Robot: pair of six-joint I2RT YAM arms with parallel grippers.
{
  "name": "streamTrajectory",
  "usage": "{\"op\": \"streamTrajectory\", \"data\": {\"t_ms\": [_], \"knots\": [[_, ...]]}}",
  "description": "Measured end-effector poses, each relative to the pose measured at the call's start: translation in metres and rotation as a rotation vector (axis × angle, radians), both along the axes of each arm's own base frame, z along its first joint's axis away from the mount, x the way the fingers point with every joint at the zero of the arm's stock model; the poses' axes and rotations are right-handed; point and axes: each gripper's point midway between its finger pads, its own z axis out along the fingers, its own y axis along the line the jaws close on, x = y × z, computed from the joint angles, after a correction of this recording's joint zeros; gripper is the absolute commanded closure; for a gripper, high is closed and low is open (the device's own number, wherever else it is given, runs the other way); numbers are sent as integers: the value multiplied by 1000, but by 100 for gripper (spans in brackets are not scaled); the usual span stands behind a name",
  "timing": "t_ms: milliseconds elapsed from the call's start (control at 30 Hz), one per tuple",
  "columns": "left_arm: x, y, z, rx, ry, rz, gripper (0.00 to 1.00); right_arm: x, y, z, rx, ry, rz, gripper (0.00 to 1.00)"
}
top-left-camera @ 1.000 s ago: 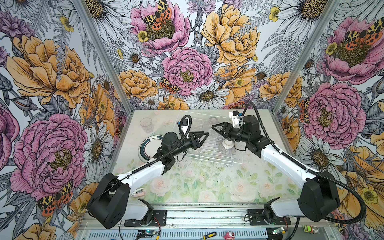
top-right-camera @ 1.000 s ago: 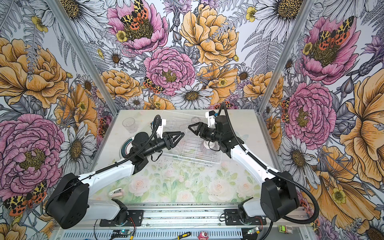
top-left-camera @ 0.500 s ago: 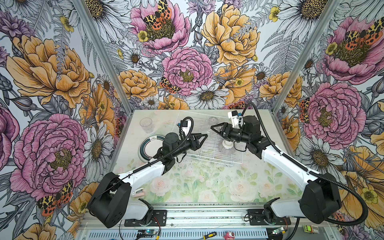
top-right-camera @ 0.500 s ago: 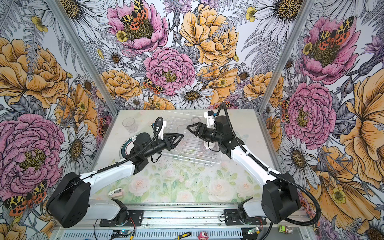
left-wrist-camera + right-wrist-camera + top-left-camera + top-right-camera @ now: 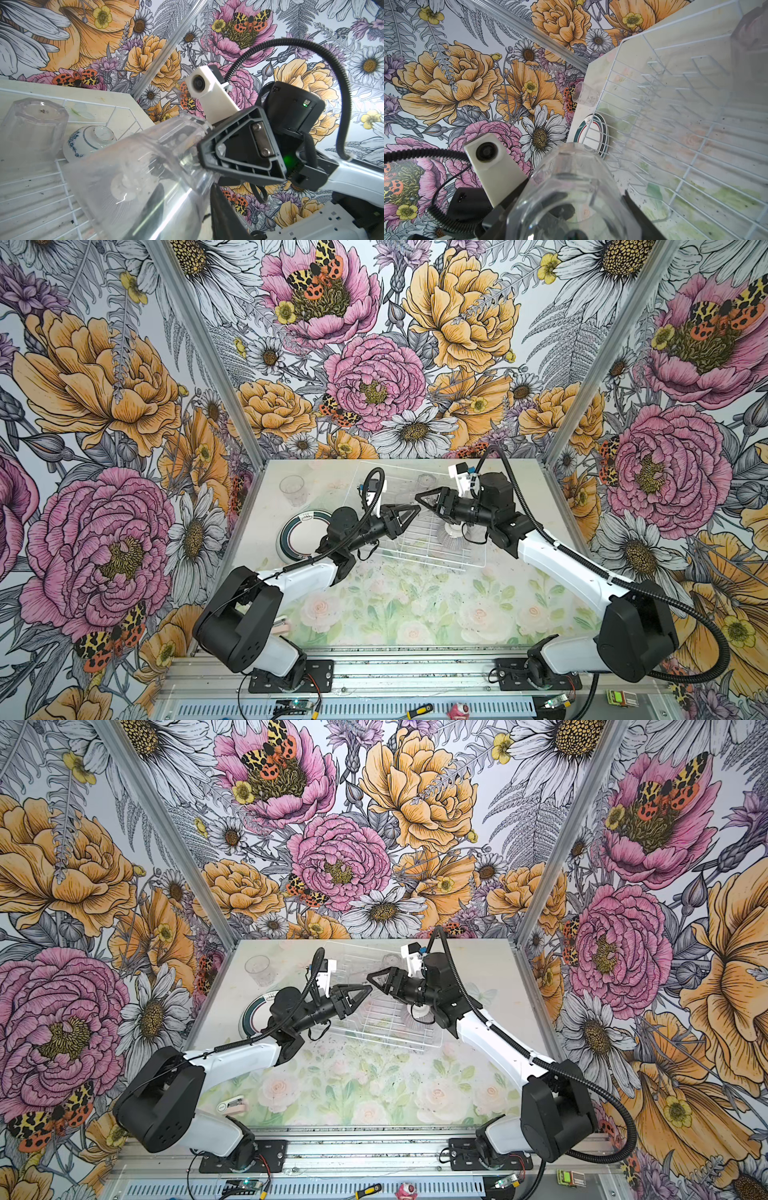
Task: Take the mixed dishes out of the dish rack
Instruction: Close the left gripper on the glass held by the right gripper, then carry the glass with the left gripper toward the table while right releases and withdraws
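Over rack (image 5: pixel 415 540), left end effector (image 5: pixel 415 510) narrower

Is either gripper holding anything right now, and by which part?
The right gripper clamps a clear glass tumbler across its side walls, above the dish rack. The left gripper brackets its other end; a firm grip there cannot be told.

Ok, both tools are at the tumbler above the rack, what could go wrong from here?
1. The held tumbler sits mid-air between the right tool and left tool; if the right releases before the left grips firmly, it could drop.
2. Below lies the dish rack with a patterned bowl and an upturned tumbler; a fall might chip them.
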Motion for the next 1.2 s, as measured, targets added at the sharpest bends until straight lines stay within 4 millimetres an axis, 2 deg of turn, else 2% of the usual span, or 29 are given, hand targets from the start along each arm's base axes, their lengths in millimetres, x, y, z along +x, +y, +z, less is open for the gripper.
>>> {"op": "streamTrajectory", "data": {"t_ms": [67, 133, 267, 433, 533, 633, 800, 967, 1200], "knots": [[-4, -1, 5, -15, -9, -20, 85, 2, 0, 5, 18, -5, -2, 45], [-9, -2, 13, -36, -32, -41, 100, 1, 1, 11, 42, 2, 1, 39], [-15, -2, 30, -58, -90, -43, 100, 1, 4, 23, 88, 17, 10, 25], [-10, -1, 21, -19, -56, -17, 100, -1, 4, 11, 42, 15, 7, 16], [0, 7, 11, 26, -7, 45, 100, 0, 1, 2, 8, 11, -5, 8], [15, 25, -5, 105, 53, 152, 100, 1, -4, -1, -34, -18, -27, 4], [36, 62, -21, 235, 118, 313, 100, -4, -15, 14, -66, -102, -56, 2], [65, 104, -12, 397, 137, 514, 100, -3, -24, 22, -79, -149, -80, 2], [102, 180, 8, 620, 187, 777, 100, -3, -37, -8, -122, -85, -107, 2]]}}
